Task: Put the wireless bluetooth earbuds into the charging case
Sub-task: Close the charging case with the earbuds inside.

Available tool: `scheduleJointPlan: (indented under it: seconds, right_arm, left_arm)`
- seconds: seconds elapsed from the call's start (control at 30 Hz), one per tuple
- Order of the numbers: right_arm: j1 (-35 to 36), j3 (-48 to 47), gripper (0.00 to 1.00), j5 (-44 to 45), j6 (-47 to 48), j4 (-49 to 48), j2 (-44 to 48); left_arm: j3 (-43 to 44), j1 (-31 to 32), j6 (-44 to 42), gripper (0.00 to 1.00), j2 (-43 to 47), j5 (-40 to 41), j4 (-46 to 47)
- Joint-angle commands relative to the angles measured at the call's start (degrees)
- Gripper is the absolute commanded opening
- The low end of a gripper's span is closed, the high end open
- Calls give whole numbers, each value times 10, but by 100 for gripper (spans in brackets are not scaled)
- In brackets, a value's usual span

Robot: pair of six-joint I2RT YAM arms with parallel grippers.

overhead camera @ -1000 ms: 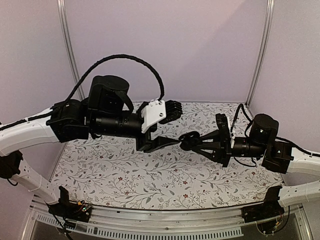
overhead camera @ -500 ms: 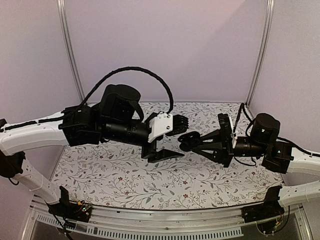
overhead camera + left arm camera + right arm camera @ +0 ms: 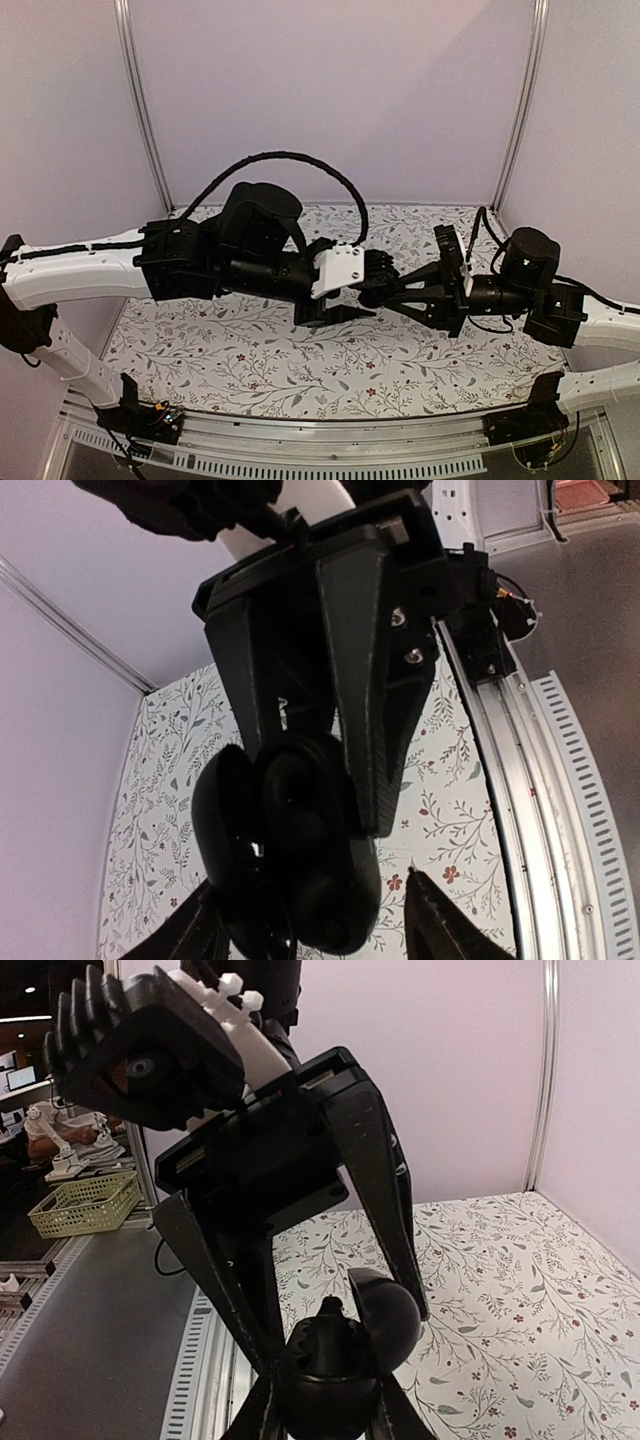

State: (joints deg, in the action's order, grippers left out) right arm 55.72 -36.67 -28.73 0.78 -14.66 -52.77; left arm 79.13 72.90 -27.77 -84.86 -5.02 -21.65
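My right gripper (image 3: pixel 391 292) is shut on the charging case (image 3: pixel 376 287), a glossy black oval held in mid-air above the table's middle. In the right wrist view the case (image 3: pixel 330 1385) sits between my own fingertips (image 3: pixel 262 1405) with its lid (image 3: pixel 388 1322) hinged open. A small black rounded bump (image 3: pixel 331 1307) sticks up from its open body; I cannot tell if it is an earbud. My left gripper (image 3: pixel 374 290) is open and its fingers (image 3: pixel 375 1190) straddle the case. The left wrist view shows the case (image 3: pixel 290 850) between its open fingertips (image 3: pixel 430 920). No separate earbud shows.
A floral cloth (image 3: pixel 250 350) covers the table. A metal rail (image 3: pixel 330 445) runs along the near edge. Upright posts (image 3: pixel 140 100) stand at the back corners before the lilac wall. Both arms meet above the table's middle.
My left arm has moved right and its open fingers have come around the case. My right gripper has stayed nearly still with the case in it.
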Motion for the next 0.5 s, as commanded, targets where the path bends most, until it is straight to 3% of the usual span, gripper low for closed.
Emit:
scheduleJointPlan:
  seconds: [0.0, 0.33, 0.47]
  right_arm:
    - [-2, -3, 0, 57, -58, -37, 0]
    - [-4, -1, 0, 92, -170, -42, 0]
    - [-4, 1, 0, 90, -192, -45, 1]
  left_arm:
    - [8, 36, -26, 57, 4, 27, 9]
    - [5, 70, -68, 57, -17, 140, 36]
    - [11, 73, -74, 50, -27, 170, 42]
